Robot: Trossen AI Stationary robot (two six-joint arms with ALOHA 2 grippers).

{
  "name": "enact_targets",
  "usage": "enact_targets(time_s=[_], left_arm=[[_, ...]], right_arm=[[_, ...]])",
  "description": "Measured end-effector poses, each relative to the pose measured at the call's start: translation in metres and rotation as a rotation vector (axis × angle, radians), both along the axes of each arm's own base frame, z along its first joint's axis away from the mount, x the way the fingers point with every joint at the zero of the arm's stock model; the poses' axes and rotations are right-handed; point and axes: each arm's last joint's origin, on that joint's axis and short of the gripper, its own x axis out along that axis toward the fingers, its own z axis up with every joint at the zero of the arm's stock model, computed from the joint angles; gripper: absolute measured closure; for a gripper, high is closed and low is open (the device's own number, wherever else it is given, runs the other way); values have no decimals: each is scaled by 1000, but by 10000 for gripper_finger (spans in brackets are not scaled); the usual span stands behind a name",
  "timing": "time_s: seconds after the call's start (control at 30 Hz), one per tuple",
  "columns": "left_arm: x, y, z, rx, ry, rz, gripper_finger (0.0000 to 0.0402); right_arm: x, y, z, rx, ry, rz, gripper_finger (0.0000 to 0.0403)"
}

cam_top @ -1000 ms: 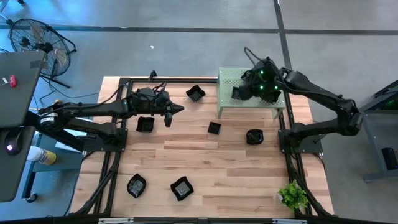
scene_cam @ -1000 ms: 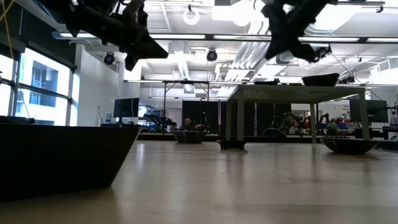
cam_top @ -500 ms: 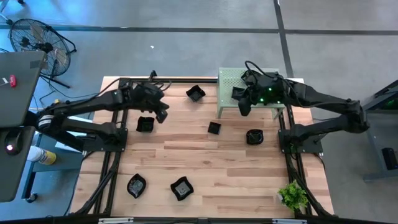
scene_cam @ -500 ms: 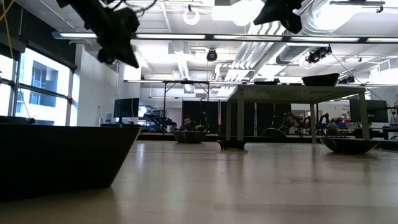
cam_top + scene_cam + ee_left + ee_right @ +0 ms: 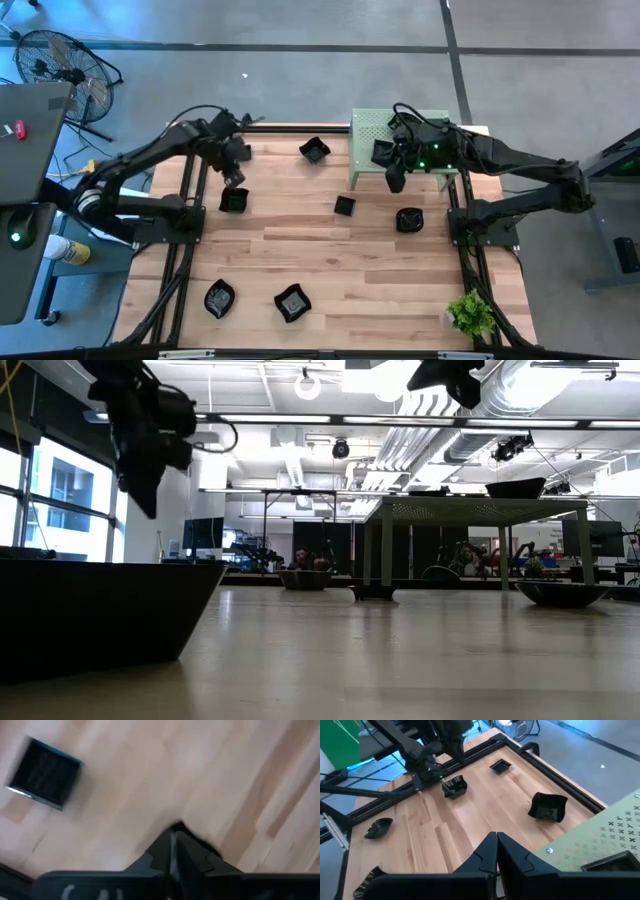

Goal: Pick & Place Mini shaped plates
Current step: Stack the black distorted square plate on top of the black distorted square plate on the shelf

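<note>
Nearest, two mini shaped plates [image 5: 219, 297] lie on the table [image 5: 330, 270], with five more farther across it. Far right, two plates sit on the green stand [image 5: 368, 128]. The left gripper [image 5: 234, 178] hovers slightly open and the right gripper [image 5: 396, 183] pressed together, both empty; most plates remain.

Both arms are matt black, built of slim jointed tubes on black frame bases bolted to the table edges. Thin black cables loop over the wrists. The right arm [image 5: 520, 160] shows small green lights at its wrist; the left arm [image 5: 150, 160] has a pale band near its shoulder.
</note>
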Motion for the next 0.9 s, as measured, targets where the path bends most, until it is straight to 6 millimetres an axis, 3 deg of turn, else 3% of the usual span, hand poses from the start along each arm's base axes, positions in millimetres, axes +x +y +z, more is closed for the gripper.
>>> enact_targets(time_s=[0.33, 0.67, 0.9], left_arm=[[16, 17, -30, 5, 130, -304, 284], [29, 31, -62, -53, 217, -431, 280], [18, 20, -88, -116, 264, -484, 280]], right_arm=[[0, 1, 0, -3, 1, 6, 400], [0, 1, 0, -12, 0, 8, 399], [1, 1, 1, -23, -2, 11, 399]])
